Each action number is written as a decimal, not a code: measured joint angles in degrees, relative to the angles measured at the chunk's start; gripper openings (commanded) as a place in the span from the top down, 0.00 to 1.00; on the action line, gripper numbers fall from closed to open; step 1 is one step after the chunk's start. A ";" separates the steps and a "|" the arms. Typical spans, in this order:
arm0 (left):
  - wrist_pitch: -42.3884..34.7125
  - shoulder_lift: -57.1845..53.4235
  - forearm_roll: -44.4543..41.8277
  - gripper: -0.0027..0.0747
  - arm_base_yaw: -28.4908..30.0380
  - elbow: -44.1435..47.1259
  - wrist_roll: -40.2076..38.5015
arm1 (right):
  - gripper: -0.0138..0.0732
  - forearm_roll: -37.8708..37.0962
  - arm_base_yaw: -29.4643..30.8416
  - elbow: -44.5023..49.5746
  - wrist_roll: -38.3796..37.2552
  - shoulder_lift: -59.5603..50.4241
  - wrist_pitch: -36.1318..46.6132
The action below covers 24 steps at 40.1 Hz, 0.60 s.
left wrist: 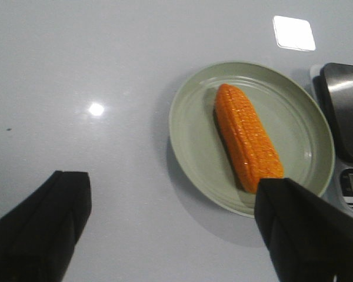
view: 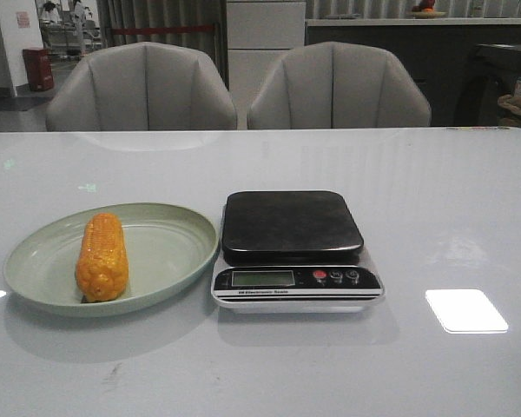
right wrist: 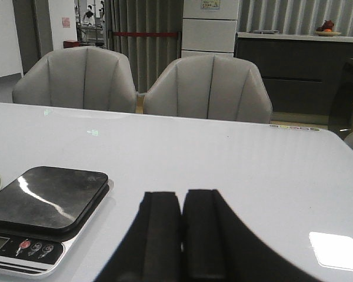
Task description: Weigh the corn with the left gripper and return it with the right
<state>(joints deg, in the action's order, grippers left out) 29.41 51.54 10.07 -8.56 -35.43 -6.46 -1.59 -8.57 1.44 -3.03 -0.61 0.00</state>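
The corn (view: 102,257) lies lengthwise on the pale green plate (view: 169,252), toward that plate's left half, one end pointing away from the robot and the other close to the near rim. Right beside the plate, on its right and just about touching the rim, stands the kitchen scale (view: 295,250), dark platform bare, display and three small buttons facing the robot. Both rest on the glossy white table (view: 434,217), where a bright patch of light (view: 466,310) gleams to the right of the scale.

From the left wrist view, the left gripper (left wrist: 165,235) hangs above the table with its black fingers (left wrist: 44,226) spread wide apart and nothing between them; one finger overlaps the near end of the corn in the picture, but does not touch it. The right gripper (right wrist: 181,235) sits over the table to the right of the scale, its two black fingers pressed flat together, nothing pinched. Two grey chairs (view: 143,87) stand behind the far edge of the table.
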 measured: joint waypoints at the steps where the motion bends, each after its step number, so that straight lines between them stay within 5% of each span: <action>1: 0.00 1.49 0.27 0.16 -1.03 -0.53 0.00 | 0.68 0.00 0.00 0.00 0.00 0.00 0.00; 15: -0.74 22.78 2.51 0.16 -13.51 -10.41 -1.55 | 0.68 0.00 0.00 0.00 0.00 0.00 0.00; 24: -1.26 34.07 2.51 0.16 -16.10 -15.35 -2.57 | 0.68 0.00 0.00 0.00 0.00 0.00 0.00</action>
<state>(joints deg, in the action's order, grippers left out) 28.15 85.61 12.59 -24.67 -50.78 -9.04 -1.59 -8.57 1.44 -3.03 -0.61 0.00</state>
